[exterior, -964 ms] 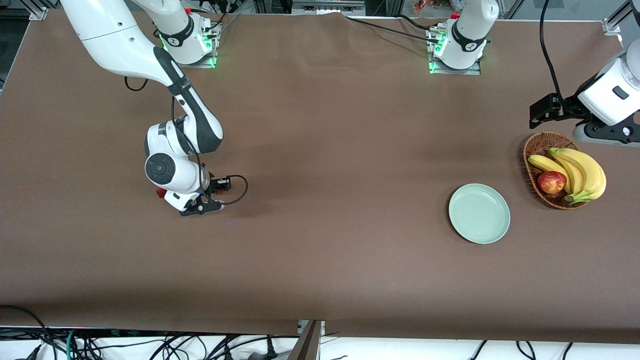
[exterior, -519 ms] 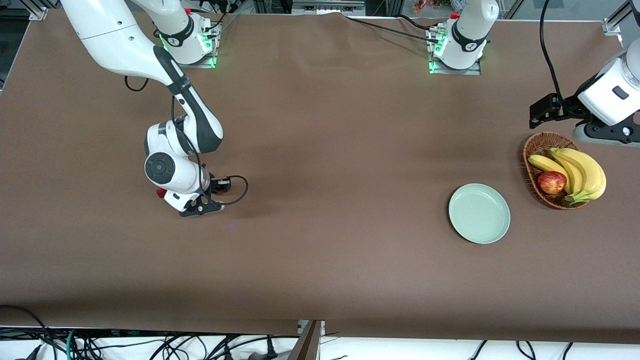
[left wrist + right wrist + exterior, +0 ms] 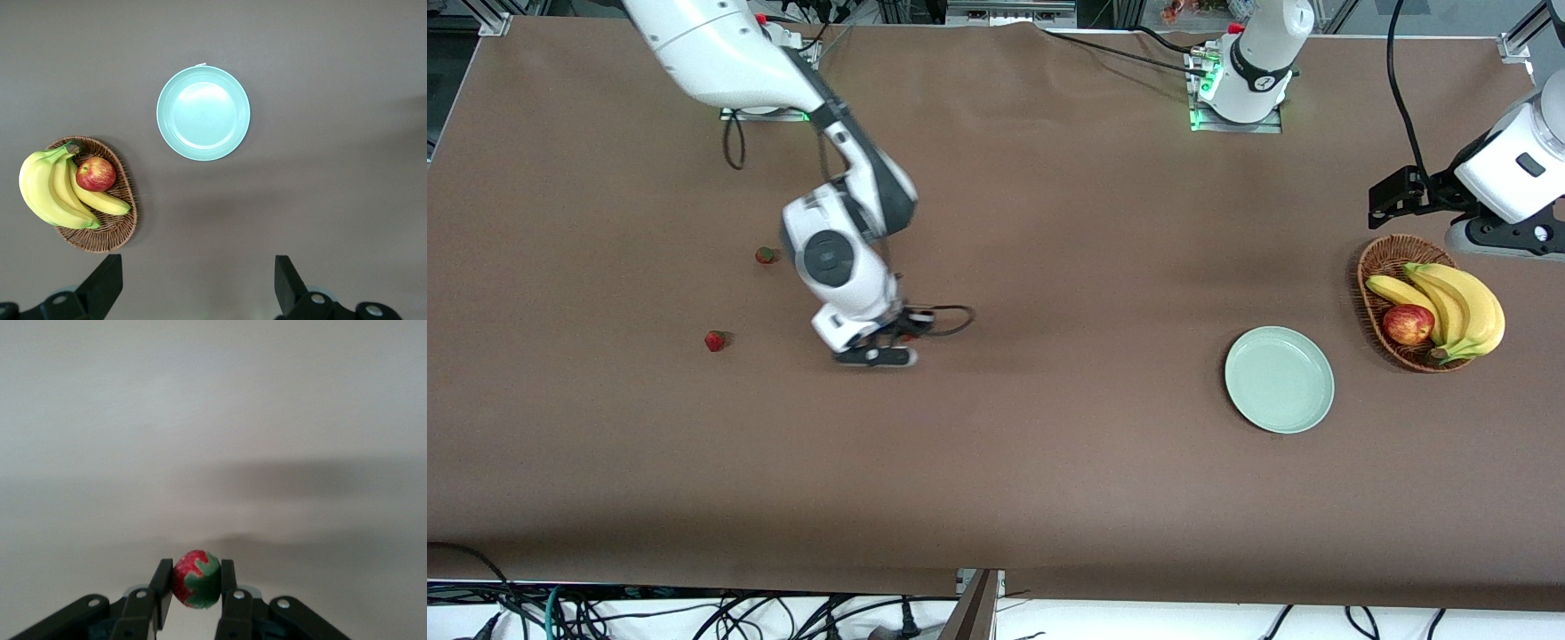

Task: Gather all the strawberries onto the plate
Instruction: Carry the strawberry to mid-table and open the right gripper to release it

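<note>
Right gripper (image 3: 193, 587) pinches a strawberry (image 3: 195, 579), seemingly above the table (image 3: 1049, 444).

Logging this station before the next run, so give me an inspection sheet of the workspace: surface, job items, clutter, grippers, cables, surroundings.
Surface: brown table cover, lightly creased.
Job's things: plate holds nothing; two loose strawberries lie toward the right arm's end; third strawberry is held.
Clutter: wicker basket with bananas and apple, beside the plate.
Grippers: right gripper shut on the third strawberry, above mid-table; left gripper open, waiting above the basket.
Cables: black cables near the bases; tangle below the table's edge.
Surroundings: metal frame at corners.
</note>
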`<action>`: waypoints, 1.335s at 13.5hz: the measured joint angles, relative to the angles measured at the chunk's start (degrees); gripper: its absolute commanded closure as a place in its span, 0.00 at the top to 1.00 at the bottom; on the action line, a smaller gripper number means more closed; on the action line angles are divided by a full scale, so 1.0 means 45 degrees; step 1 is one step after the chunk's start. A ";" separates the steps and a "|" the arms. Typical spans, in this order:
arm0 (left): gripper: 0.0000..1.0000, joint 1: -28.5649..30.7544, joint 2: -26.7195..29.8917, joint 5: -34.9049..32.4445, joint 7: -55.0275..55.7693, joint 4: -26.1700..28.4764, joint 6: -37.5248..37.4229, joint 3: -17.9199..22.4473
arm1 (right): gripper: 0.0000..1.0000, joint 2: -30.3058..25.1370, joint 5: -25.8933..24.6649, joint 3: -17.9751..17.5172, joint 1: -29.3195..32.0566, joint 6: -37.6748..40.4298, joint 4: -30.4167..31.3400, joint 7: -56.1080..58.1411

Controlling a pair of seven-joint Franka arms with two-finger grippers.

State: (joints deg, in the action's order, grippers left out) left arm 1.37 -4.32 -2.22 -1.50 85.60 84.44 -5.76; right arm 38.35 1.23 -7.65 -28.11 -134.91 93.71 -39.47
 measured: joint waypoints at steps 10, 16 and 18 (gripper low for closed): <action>1.00 0.0003 0.0000 0.0000 0.0000 0.0000 0.0000 0.0001 | 0.08 0.3666 -0.0001 0.0074 -0.3857 -0.3354 -0.3859 -0.5148; 1.00 0.0010 -0.0019 0.0172 0.0000 0.0001 -0.0001 0.0024 | 1.00 0.3859 -0.0003 0.0266 -0.4407 -0.3917 -0.4066 -0.5163; 1.00 0.0010 -0.0043 0.0198 0.0000 0.0004 -0.0012 0.0027 | 1.00 0.3752 -0.0004 0.0919 -0.4326 -0.3638 -0.4299 -0.5069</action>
State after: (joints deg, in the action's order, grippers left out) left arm 1.41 -4.52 -1.33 -1.50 85.62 84.39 -5.64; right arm 55.24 1.21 -3.51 -47.58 -151.28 74.36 -62.28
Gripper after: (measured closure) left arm 0.000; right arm 0.172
